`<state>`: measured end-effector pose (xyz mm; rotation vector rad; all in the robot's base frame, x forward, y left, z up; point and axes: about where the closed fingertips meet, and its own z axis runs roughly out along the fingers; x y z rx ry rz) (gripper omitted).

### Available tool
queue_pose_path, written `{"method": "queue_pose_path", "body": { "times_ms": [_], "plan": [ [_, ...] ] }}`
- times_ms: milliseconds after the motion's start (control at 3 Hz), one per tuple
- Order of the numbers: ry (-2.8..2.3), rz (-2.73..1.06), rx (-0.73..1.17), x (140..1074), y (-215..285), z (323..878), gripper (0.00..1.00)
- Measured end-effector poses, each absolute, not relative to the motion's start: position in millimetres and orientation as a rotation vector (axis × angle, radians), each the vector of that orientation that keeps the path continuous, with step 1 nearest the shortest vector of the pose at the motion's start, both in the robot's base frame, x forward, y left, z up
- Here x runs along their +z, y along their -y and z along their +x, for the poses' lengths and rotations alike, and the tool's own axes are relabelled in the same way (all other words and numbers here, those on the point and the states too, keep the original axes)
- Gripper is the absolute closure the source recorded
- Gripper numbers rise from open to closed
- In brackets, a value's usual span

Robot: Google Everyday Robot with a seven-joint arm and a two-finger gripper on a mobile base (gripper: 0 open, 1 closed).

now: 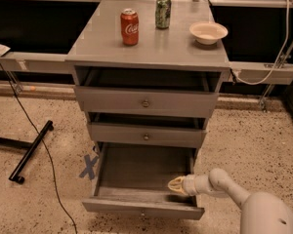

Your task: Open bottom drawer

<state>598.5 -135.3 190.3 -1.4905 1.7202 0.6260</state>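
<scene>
Honestly, the bottom drawer (pixel 132 172) sits way out w/ the gripper (pixel 178 185) inside it, fingers together on nothing, front panel just below them, so imo pulling more could yank it off its runners or snag the gripper.

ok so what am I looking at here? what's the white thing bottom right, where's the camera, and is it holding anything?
One camera, looking down at a grey three-drawer cabinet; where it is mounted isn't recorded. The white thing is the robot's single arm, reaching in from the lower right. Its gripper, the yellowish tip, sits inside the bottom drawer, near the front right corner. That drawer is pulled far out; the middle drawer and top drawer stick out far less. On the cabinet top stand a red Coca-Cola can, a green can and a white bowl. The gripper holds nothing.
</scene>
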Motion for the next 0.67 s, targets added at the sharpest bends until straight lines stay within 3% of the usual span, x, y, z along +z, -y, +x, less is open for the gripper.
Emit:
{"method": "queue_pose_path", "body": {
  "times_ms": [333, 667],
  "plan": [
    [-1.682, -1.425, 0.607, 213.4, 149.0, 602.7, 1.0],
    [-1.681, -1.422, 0.61, 212.7, 148.1, 601.5, 0.83]
  ]
}}
